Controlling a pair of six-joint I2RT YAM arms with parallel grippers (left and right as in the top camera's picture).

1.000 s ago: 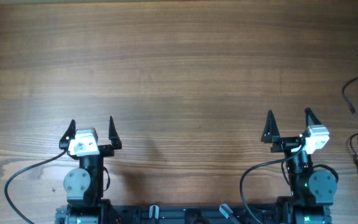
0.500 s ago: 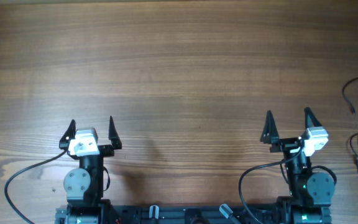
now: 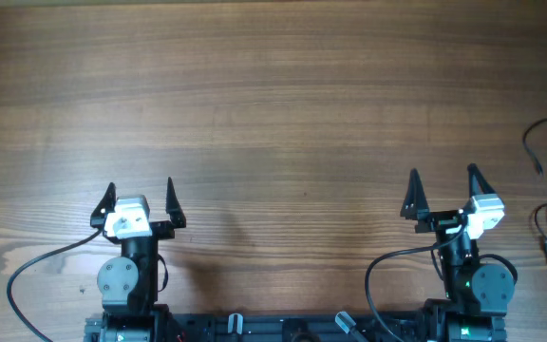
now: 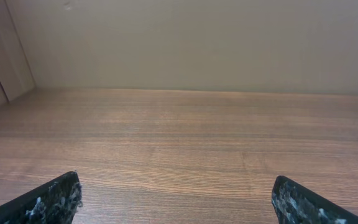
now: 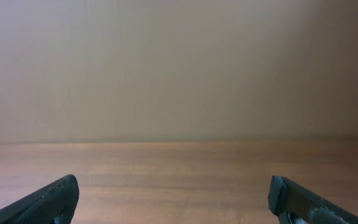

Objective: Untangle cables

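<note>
Right end effector (image 3: 443, 172) shifts marginally toward 3 o'clock, jaws wide like the left end effector (image 3: 141, 183); continue to the cables (image 3: 537, 167) at the 3 o'clock edge of the bench (image 3: 273, 114) and pinch one strand near a plug.

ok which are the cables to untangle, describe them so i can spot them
Go to the far right edge of the wooden table, beyond the right gripper. The cables are the black loops there with small plugs at their ends, about as thick as the arm wiring curving by the bases.
</note>
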